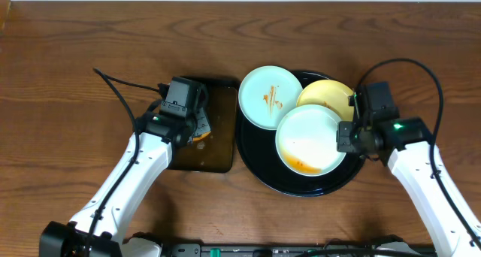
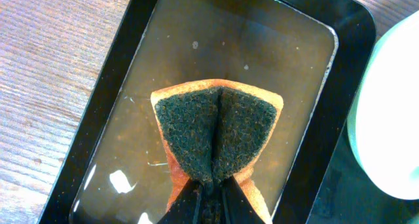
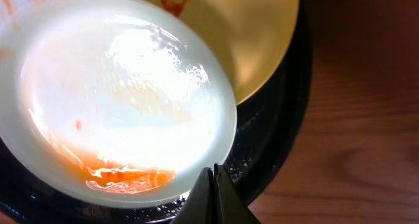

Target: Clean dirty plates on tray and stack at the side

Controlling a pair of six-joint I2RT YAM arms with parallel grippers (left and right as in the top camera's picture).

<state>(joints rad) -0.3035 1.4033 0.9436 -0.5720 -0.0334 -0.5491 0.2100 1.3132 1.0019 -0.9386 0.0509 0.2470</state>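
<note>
While pinching plate [image 1: 307, 134] rim, right gripper [image 1: 345, 135] reaches left.

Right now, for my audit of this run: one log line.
left gripper shut on sponge over rectangular tray | right gripper shut on front mint plate rim, round tray | other mint plate, yellow plate: sauced

Glossy black tray [image 1: 255, 155], smooth wet-shiny plates [image 1: 310, 139], rough scouring sponge [image 2: 213, 135], grained wood table [image 1: 75, 77].

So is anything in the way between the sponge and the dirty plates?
Nothing big that I can see. The left gripper holds the sponge over the small tray. Only that tray's low rim lies between it and the nearest plate.
</note>
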